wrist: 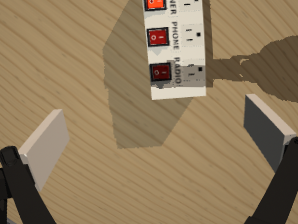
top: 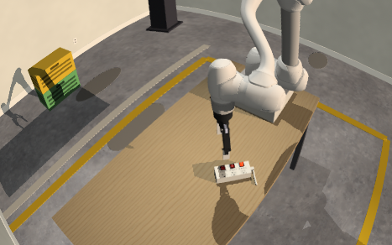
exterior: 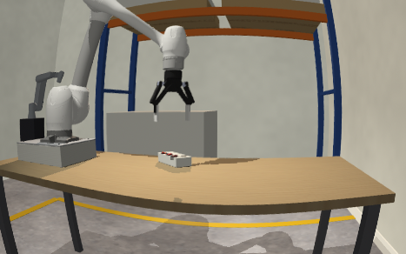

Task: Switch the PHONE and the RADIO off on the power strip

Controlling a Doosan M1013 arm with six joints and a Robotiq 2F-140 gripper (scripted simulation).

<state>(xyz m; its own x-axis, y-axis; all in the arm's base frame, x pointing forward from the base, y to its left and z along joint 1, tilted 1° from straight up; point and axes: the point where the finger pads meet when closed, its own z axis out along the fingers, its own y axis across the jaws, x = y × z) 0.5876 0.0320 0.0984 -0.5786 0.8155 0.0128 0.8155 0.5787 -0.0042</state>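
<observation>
A white power strip (wrist: 174, 34) lies flat on the wooden table, right way up. It has three red rocker switches in a row, labelled TUNER, PHONE and RADIO. The TUNER switch (wrist: 154, 0) is bright orange-red. The PHONE switch (wrist: 157, 36) is darker red, and the RADIO switch (wrist: 160, 72) is the darkest. The strip also shows in the top view (top: 234, 172) and the exterior view (exterior: 175, 158). My gripper (exterior: 171, 114) hangs well above the strip, fingers wide open and empty. In the wrist view (wrist: 156, 132) the strip lies ahead of the fingertips.
The robot base (exterior: 56, 150) stands on a grey block at the table's left end. A grey box (exterior: 162, 132) stands behind the table. The table's right edge (top: 280, 168) is close to the strip. A yellow and green crate (top: 54, 77) sits on the floor far off.
</observation>
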